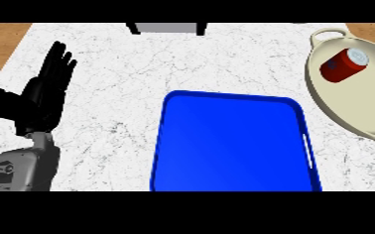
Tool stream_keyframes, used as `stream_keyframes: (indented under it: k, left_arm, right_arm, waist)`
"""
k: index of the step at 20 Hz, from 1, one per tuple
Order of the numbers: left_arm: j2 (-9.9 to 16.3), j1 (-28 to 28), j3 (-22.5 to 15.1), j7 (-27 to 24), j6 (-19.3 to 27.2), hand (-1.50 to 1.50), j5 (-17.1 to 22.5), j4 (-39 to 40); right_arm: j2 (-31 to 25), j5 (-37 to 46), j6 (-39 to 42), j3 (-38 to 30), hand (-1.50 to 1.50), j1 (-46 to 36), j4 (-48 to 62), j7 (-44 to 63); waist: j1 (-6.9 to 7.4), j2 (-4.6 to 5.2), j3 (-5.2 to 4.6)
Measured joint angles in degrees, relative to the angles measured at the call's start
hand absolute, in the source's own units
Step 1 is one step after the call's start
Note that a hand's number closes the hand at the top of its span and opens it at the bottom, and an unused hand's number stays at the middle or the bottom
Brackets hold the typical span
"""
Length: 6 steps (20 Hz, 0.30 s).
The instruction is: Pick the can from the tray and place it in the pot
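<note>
So the red can [344, 65] is lying on its side inside the cream pot [322, 87], which sits at the counter's right edge, up near the far right corner — part of the pot runs out of view. The blue tray [234, 144] sits along the near edge of the white marble counter [147, 59], a bit right of center, just beside the pot but not touching it as far as I can tell. The left hand [45, 91] rests open by the counter's left edge, fingers straight and pointing up — holding nothing. The right hand doesn't show anywhere. There's a grey block with a dark frame [167, 28] at the far edge.
</note>
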Motion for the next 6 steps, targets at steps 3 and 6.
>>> stream_keyframes:
  k: [3, 6]
  left_arm:
    - [-0.07, 0.40, -0.14, 0.38, 0.02, 0.00, -0.10, -0.58]
    - [0.28, -0.41, 0.08, 0.49, -0.22, 0.00, -0.06, -0.20]
  right_arm:
    - [-1.29, -0.23, 0.38, 0.06, -1.50, 1.26, 0.29, -0.13]
    - [-2.46, -0.41, 1.17, 0.22, -1.50, 2.19, 0.35, -0.19]
  waist:
    - [0.20, 0.00, 0.05]
    - [0.19, 0.05, 0.08]
